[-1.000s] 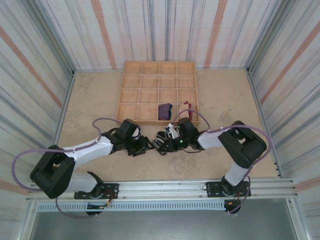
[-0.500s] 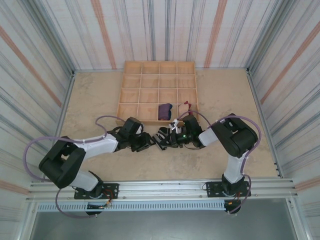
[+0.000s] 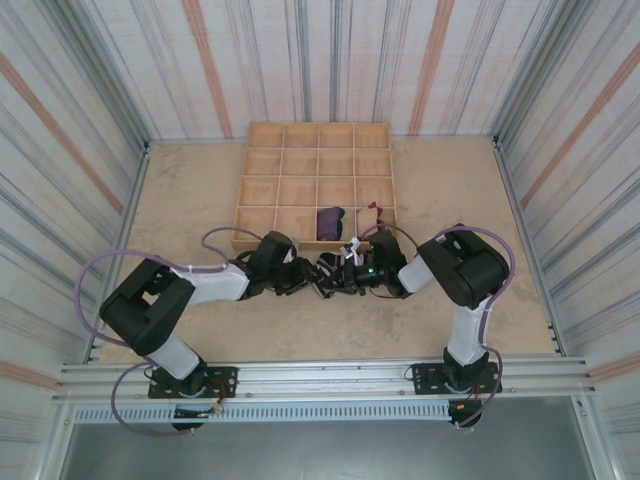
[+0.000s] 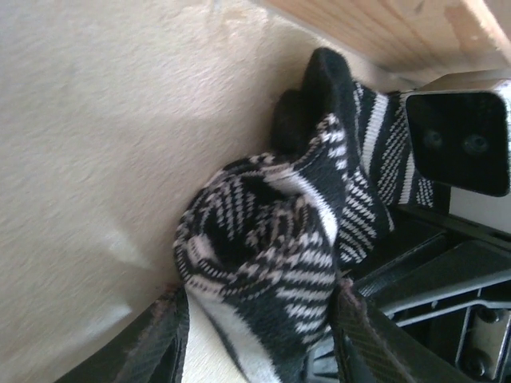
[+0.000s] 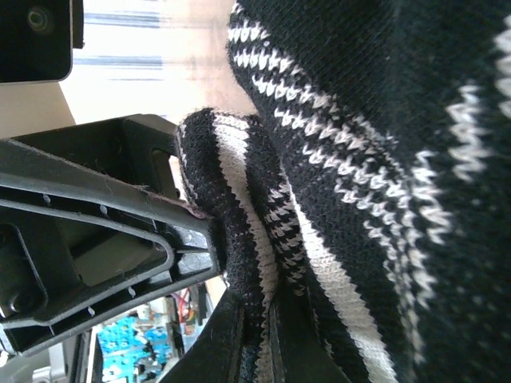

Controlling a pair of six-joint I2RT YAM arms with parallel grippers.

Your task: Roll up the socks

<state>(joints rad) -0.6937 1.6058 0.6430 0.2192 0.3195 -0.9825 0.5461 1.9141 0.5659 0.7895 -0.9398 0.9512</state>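
The left gripper point(image 4: 262, 299) has its two fingers point(image 4: 164, 339) part way open. The rolled end of the striped sock point(image 4: 263, 239) sits between them, and the fingers are closing on it. The roll looks like a fat little tube, with a dark hole in the middle.

The right gripper point(image 3: 341, 277) is pinched tight on the other end of the same sock. Seen up close from that wrist, the black and white cloth runs right down into its fingers.

From above, the two grippers are low over the table point(image 3: 190, 200), nose to nose, with the sock bunched between them. It lies on the table just in front of the near edge of the wooden tray point(image 3: 318, 125).

The tray is split into many small boxes. The purple sock point(image 3: 330, 219) lies in a box in the nearest row, close behind the grippers. Just to its right, a sock with red on it point(image 3: 375, 208) pokes up from the tray. It is in the next box of the same row.
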